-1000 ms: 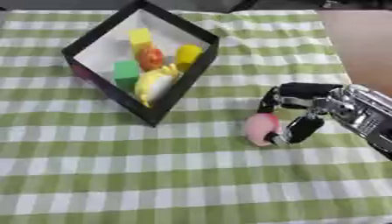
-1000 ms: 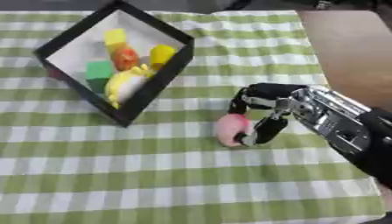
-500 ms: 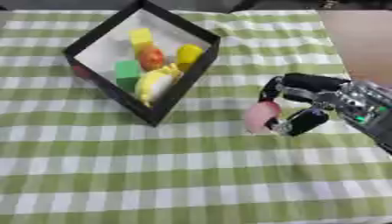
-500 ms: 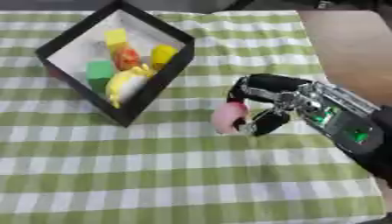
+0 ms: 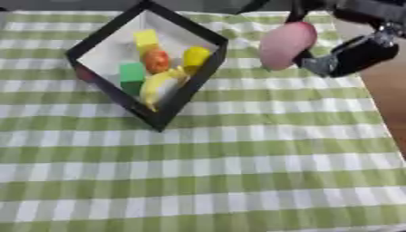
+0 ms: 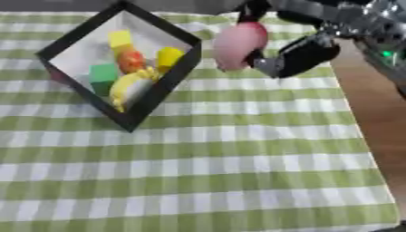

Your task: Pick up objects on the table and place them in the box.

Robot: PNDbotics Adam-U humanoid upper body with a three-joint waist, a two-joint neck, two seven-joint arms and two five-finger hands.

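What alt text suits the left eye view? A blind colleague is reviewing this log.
The robot's right hand holds a pink rounded object in its fingers above a green-and-white checked tablecloth, just right of a black-walled box with yellow, orange and green pieces inside.

A green-and-white checked tablecloth [image 5: 238, 181] covers the table. The square box [image 5: 95, 40] has black walls and a white floor, holding a yellow block [image 5: 146, 37], an orange ball [image 5: 157, 59], a green cube [image 5: 132, 73], a yellow cylinder [image 5: 196, 56] and a yellow-and-white knobbly toy. The smooth rounded pink object [image 5: 287, 44] sits in the black-and-silver right hand [image 6: 305, 52].
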